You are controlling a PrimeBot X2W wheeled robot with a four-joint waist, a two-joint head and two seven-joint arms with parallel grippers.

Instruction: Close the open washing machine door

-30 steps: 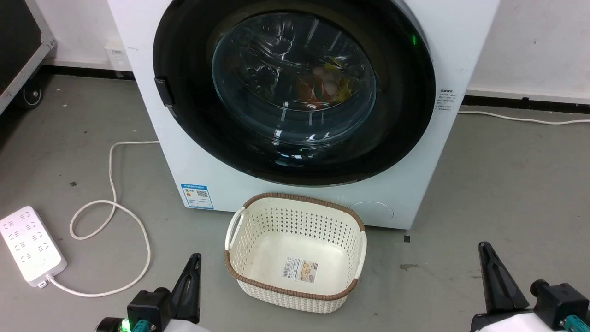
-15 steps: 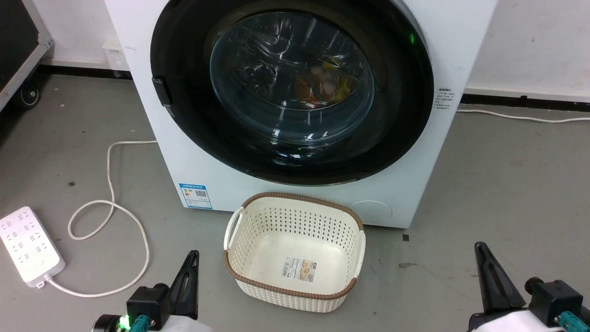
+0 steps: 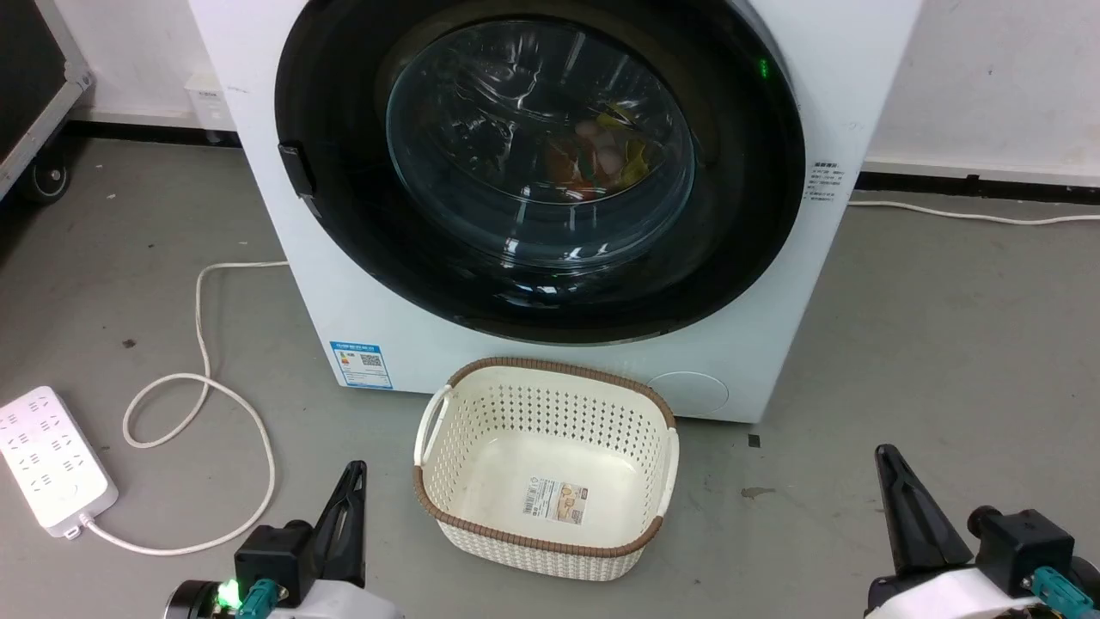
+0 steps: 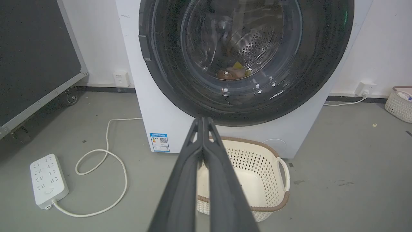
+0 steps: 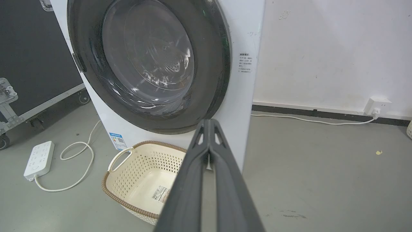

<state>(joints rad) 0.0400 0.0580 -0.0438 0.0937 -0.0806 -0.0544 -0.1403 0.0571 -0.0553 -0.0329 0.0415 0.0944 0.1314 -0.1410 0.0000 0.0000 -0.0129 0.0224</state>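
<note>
At the left edge of the floor lies a white power strip (image 3: 53, 460), its cable (image 3: 202, 378) looping toward the washing machine (image 3: 481, 331). The left gripper (image 3: 354, 471) hangs low over the near floor, fingers pressed together on nothing, well apart from the machine. Between the grippers a cream basket (image 3: 533, 540) stands empty, just before the machine's foot. Above it the washing machine door (image 3: 537, 146) is set at the white front, and coloured laundry is visible behind the glass. The right gripper (image 3: 885, 456) hangs over the near right floor, likewise closed and empty. Judgement: whether the latch has caught cannot be told, so neither can whether the closing step is complete; any next move need only be a firm press on the rim's left side.
</note>
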